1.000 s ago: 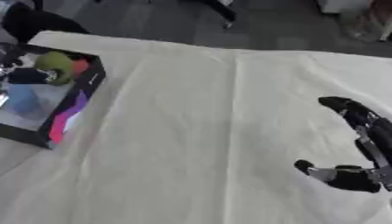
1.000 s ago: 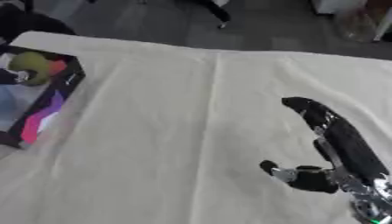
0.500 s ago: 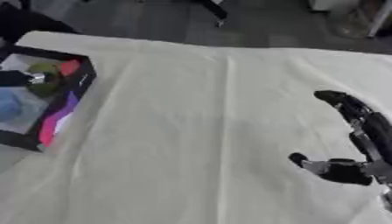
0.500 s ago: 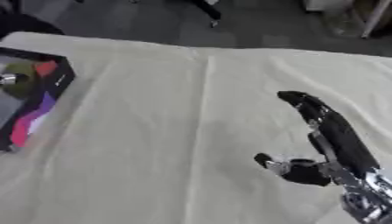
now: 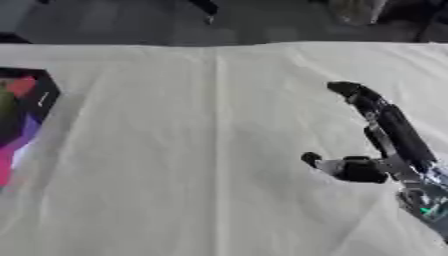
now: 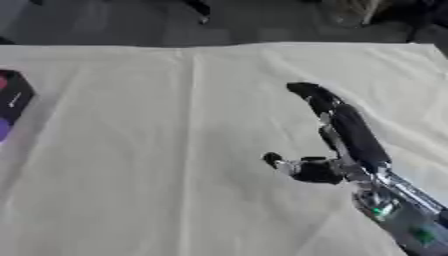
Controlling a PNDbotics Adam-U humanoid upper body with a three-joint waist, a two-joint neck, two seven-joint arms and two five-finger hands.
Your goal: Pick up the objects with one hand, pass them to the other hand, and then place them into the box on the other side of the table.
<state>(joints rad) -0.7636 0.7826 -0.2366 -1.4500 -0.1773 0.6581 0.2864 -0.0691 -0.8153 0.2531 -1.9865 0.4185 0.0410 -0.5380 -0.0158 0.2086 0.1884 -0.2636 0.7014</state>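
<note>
My right hand (image 5: 385,145) hovers over the right half of the cream tablecloth, fingers curved toward the far left and thumb sticking out to the left; it is open and holds nothing. A black box (image 5: 26,107) with colourful sides shows at the left edge, cut off by the frame; blurred red and green shapes lie inside it. In the right eye view only a corner of the box (image 6: 10,102) shows. My left hand is out of sight. No loose object lies on the cloth.
The cream tablecloth (image 5: 175,165) covers the table, with a crease running front to back near the middle. Dark floor and chair legs (image 5: 206,7) lie beyond the far edge.
The camera has swung right, so the box slid toward the left edge. My right hand stays open, now seen nearer the picture's middle.
</note>
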